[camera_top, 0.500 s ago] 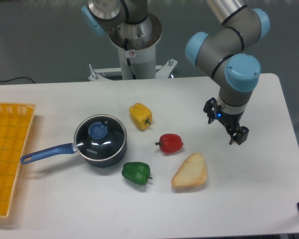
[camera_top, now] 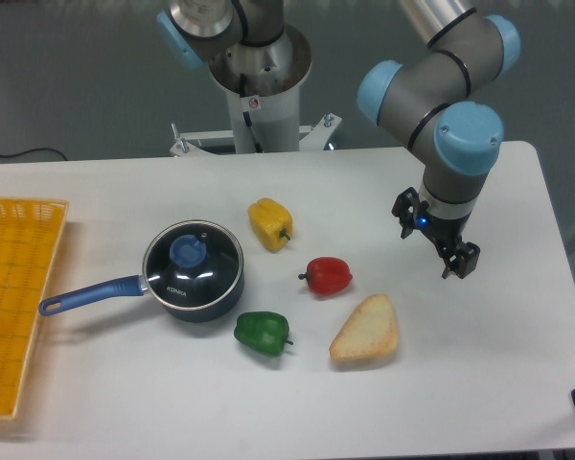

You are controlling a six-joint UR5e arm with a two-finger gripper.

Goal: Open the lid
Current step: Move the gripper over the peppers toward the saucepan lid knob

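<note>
In the fixed camera view, the only view supplied, we find the gripper [camera_top: 439, 236] hanging above the right part of the table [camera_top: 125, 383], its two fingers spread apart with nothing between them. Set against the frame half a second earlier, the arm has hardly moved; the fingers stand as they did. We judge this to mean the approach has hardly begun: no travel toward the pot has yet been made. The lid [camera_top: 193, 261] sits closed on the saucepan [camera_top: 194, 297], left of centre, its blue knob [camera_top: 188, 250] upright in the middle and untouched, well apart from the gripper. The saucepan handle [camera_top: 88, 293] points left toward the yellow basket [camera_top: 19, 307], whose rim lies near the handle's end. Between gripper and pot lie the yellow pepper [camera_top: 270, 223], the red pepper [camera_top: 328, 276], the green pepper [camera_top: 263, 333] and the piece of bread [camera_top: 366, 330]; none has moved since the earlier frame. We judge the task not yet started in substance: the gripper must cross leftward over the vegetables and descend on the knob.
</note>
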